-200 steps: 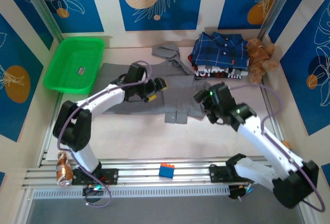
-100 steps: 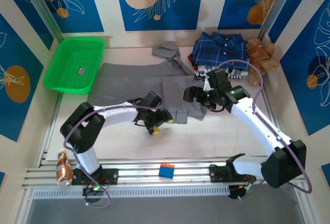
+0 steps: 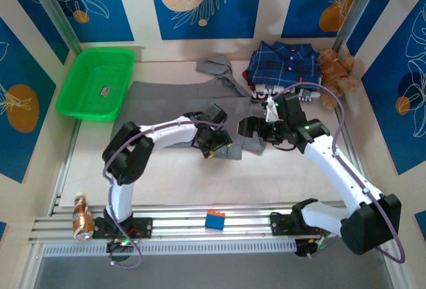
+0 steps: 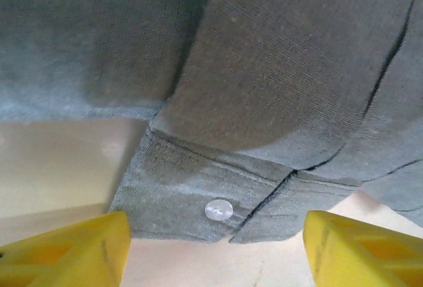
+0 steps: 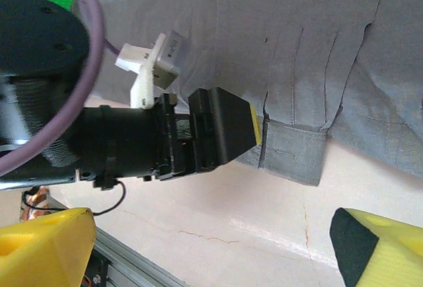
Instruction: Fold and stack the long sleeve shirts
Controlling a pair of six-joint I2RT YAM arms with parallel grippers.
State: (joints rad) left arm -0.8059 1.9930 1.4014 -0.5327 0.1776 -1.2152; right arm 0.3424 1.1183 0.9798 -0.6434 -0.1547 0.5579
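Grey shirt (image 3: 166,106) lies spread flat across the middle of the counter (image 3: 200,182), collar end toward the right, one sleeve folded over the body with its cuff (image 3: 231,151) at the near edge

Left claw (image 3: 216,148) is low at that cuff, jaws apart; in the left wrist view the yellow fingers (image 4: 73,247) sit either side of the cuff (image 4: 198,194), not touching it, and the white button (image 4: 219,210) lies between them

Right claw (image 3: 247,129) hangs just beside it, over the grey fabric right of the cuff, jaws wide and nothing between them (image 5: 211,247); the right wrist view has one finger (image 5: 221,128) of the left claw with its yellow tip against the cuff edge (image 5: 294,158)

Plaid shirt (image 3: 283,61) is folded on top of a pile of clothes at the back right corner, teddy bear (image 3: 335,72) just beside it

Green basket (image 3: 66,96) back left, well apart from both claws; blue block (image 3: 214,220) on the front rail
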